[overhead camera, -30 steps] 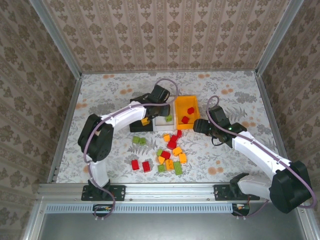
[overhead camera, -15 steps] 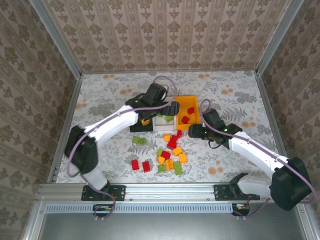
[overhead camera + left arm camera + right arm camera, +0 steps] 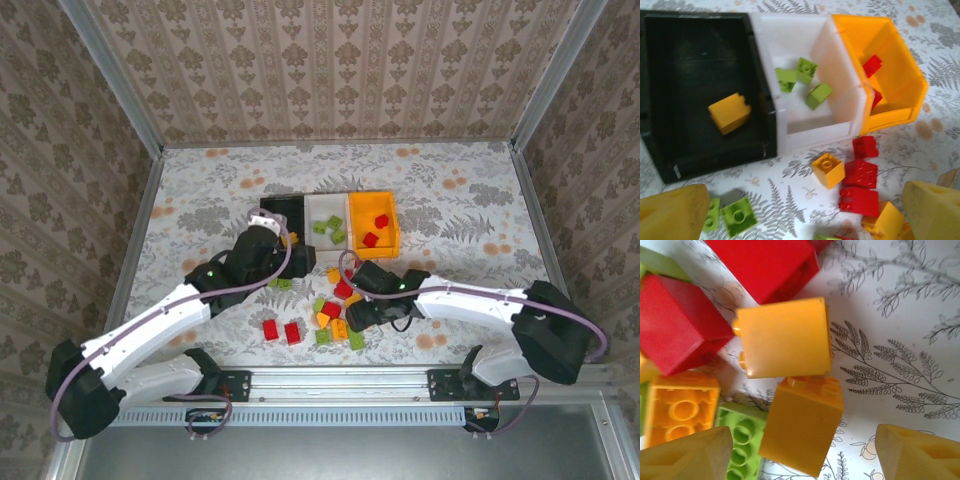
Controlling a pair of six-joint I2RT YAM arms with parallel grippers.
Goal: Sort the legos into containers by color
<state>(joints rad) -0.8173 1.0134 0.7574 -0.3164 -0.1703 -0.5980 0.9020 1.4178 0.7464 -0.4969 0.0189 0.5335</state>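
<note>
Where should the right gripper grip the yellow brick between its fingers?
Grip the yellow brick by its two smooth side faces, coming straight down with the right gripper. It lies on its side, studs pointing away, flat faces toward the fingers. The green brick beside it may crowd one finger.

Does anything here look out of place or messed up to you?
Nothing looks spilled or damaged. Each bin holds one colour: a yellow brick in the black bin, green bricks in the white bin, red bricks in the orange bin. The loose pile in front is just jumbled.
</note>
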